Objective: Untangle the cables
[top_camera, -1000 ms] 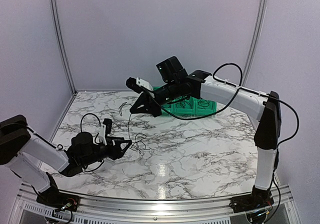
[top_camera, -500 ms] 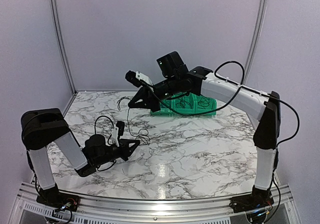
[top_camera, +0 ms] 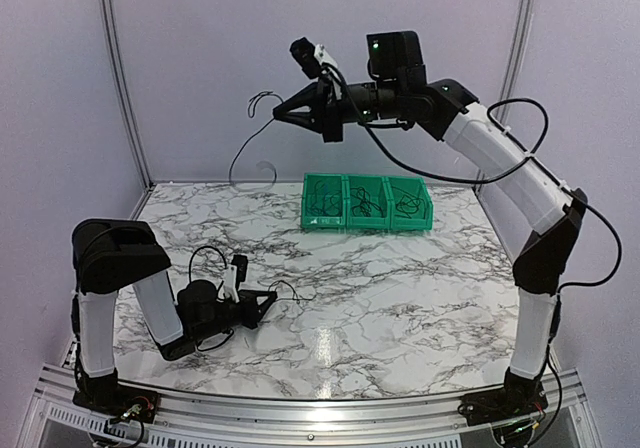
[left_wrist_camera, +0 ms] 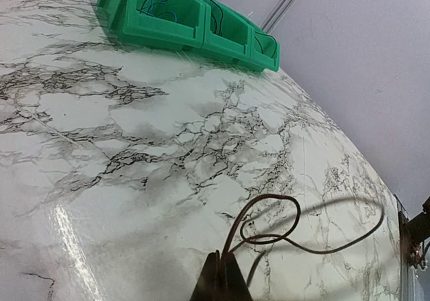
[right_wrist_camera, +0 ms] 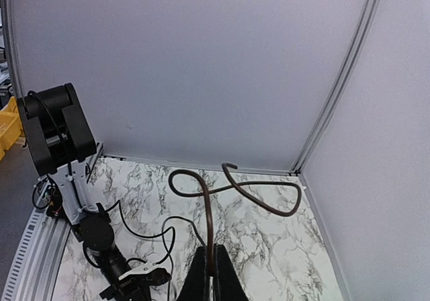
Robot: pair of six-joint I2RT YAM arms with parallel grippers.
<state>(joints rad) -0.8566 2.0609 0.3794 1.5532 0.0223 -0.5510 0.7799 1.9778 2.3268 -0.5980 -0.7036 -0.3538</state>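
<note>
Two thin dark cables have come apart. My right gripper (top_camera: pixel 277 114) is raised high above the table's back left and is shut on one cable (top_camera: pixel 237 158), which hangs in the air and curls at both ends. In the right wrist view this cable (right_wrist_camera: pixel 209 210) rises from the shut right gripper (right_wrist_camera: pixel 213 269) and loops. My left gripper (top_camera: pixel 272 296) lies low at the front left of the table. It is shut on the other cable (top_camera: pixel 292 288), which in the left wrist view forms a small loop (left_wrist_camera: pixel 272 228) on the marble just past the left gripper (left_wrist_camera: pixel 225 274).
Three joined green bins (top_camera: pixel 366 218) stand at the back middle of the marble table (top_camera: pixel 420 288), each with thin wires inside; they also show in the left wrist view (left_wrist_camera: pixel 188 25). The left arm's elbow (top_camera: pixel 112 256) stands up at the front left. Grey walls close in the table.
My left gripper has shut on the cable lying on the table. The right arm has swung up and back, lifting its cable clear of the table and away from the other one.
</note>
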